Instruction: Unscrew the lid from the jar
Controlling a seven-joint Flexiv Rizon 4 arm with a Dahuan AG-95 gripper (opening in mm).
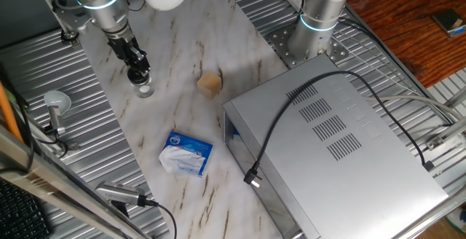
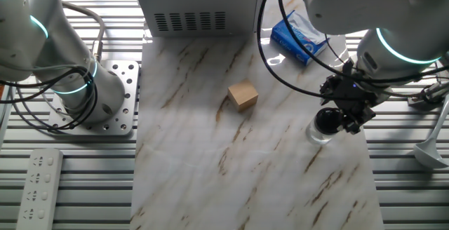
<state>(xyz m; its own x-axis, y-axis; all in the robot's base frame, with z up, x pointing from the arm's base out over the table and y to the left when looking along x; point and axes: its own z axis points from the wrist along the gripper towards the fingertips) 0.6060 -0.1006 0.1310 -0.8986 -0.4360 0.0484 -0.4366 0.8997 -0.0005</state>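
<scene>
The small clear glass jar (image 2: 317,136) stands on the marble table near its edge; it also shows in one fixed view (image 1: 144,89). The round black lid (image 2: 326,120) sits at the jar's top. My gripper (image 2: 335,120) comes down from above and its fingers close on the lid. In one fixed view the gripper (image 1: 138,74) stands right over the jar and hides the lid. I cannot tell whether the lid still touches the jar's rim.
A tan cube (image 1: 210,84) lies mid-table. A blue-and-white packet (image 1: 186,153) lies nearer the front. A large grey metal box (image 1: 335,144) with a black cable fills the right side. A second arm's base (image 2: 91,97) stands beside the table.
</scene>
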